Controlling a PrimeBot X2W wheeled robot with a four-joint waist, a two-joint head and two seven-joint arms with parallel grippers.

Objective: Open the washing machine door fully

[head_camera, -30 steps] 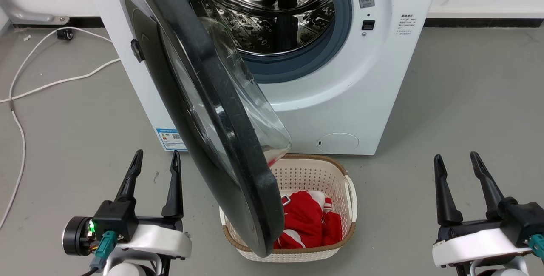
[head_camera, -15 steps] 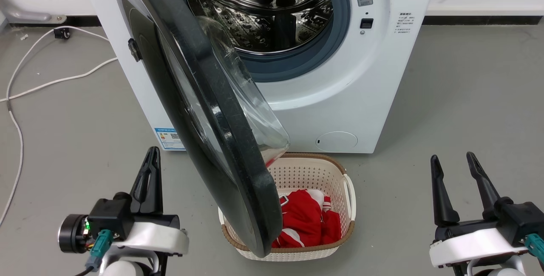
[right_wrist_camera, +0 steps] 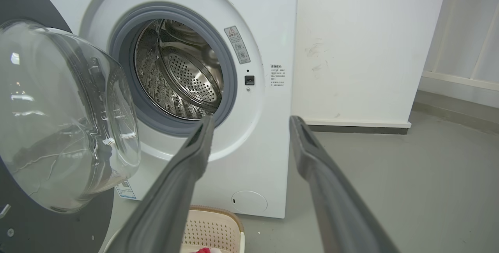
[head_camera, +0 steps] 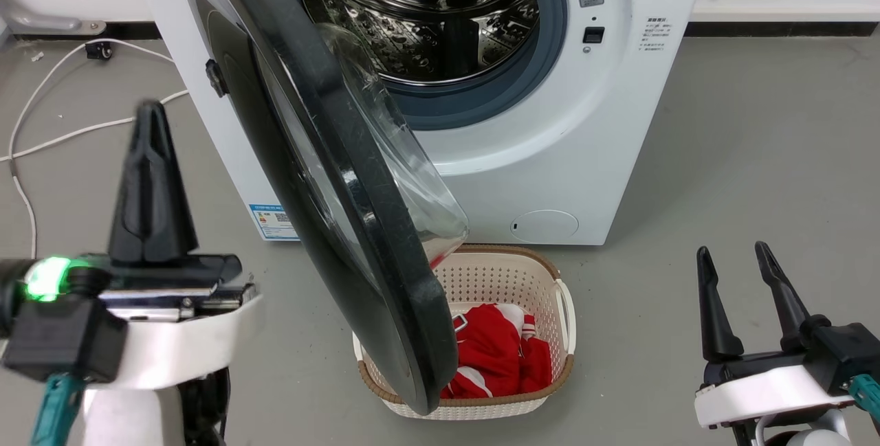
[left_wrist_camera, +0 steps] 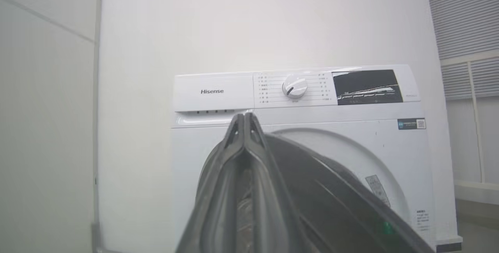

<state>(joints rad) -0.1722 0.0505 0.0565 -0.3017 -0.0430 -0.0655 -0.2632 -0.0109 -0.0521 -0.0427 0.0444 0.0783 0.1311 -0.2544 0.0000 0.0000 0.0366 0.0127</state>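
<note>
— How far along is it with that door?

— About halfway, I'd say; the washing machine door [head_camera: 330, 178] stands out from the washing machine [head_camera: 570, 150] on its left-hand hinge, edge towards the robot, glass bowl facing right; the drum [head_camera: 426, 13] shows behind it; the rest of the swing, out to the left, is not yet done.

— And the grippers?

— The left gripper [head_camera: 150, 113] is raised to the left of the door, on its outer side, fingers pressed together on nothing, and apart from the door as far as I can judge; the right gripper [head_camera: 731, 251] sits low at the near right, fingers spread, empty, well apart from everything.

— Anything in the way?

— A laundry basket [head_camera: 560, 295] with red clothes [head_camera: 495, 357] sits on the floor under the door's near edge, though the door looks to pass above it; a white cable [head_camera: 41, 143] trails at the far left; to my eye the left gripper itself stands in the door's path.
</note>
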